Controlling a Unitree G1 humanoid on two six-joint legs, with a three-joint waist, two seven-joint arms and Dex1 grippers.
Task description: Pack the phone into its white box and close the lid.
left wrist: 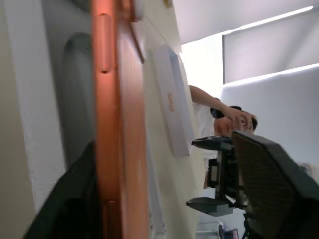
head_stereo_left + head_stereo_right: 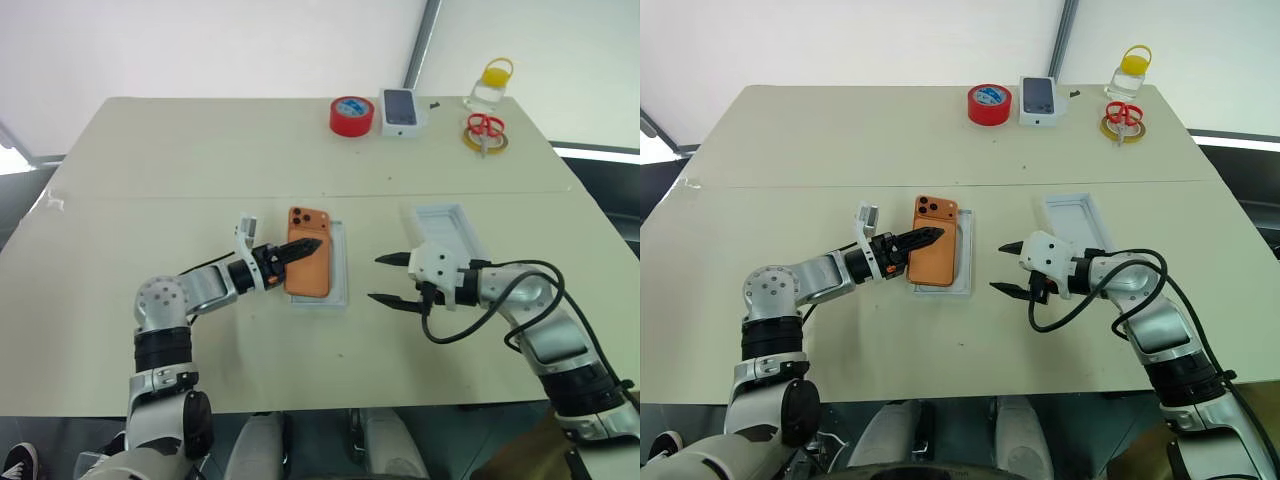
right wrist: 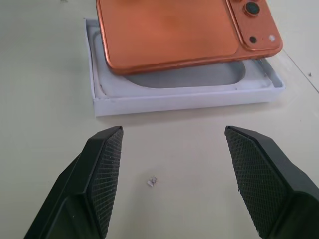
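Each arm is built from silver-grey metallic segments joined by black cylindrical joint housings. The left arm's rounded silver shoulder joint (image 2: 160, 300), at the lower left of the frame, carries a ring of small dark screw holes. The left gripper (image 2: 306, 248) consists of two tapered black fingers on a black wrist collar with a white bracket beside it. The right gripper (image 2: 391, 279), at the centre right of the frame, has a white angular plastic housing behind its black fingers (image 3: 102, 172), whose inner pads bear a fine cross-hatched texture. A black looping cable (image 2: 470, 320) runs along the right forearm.
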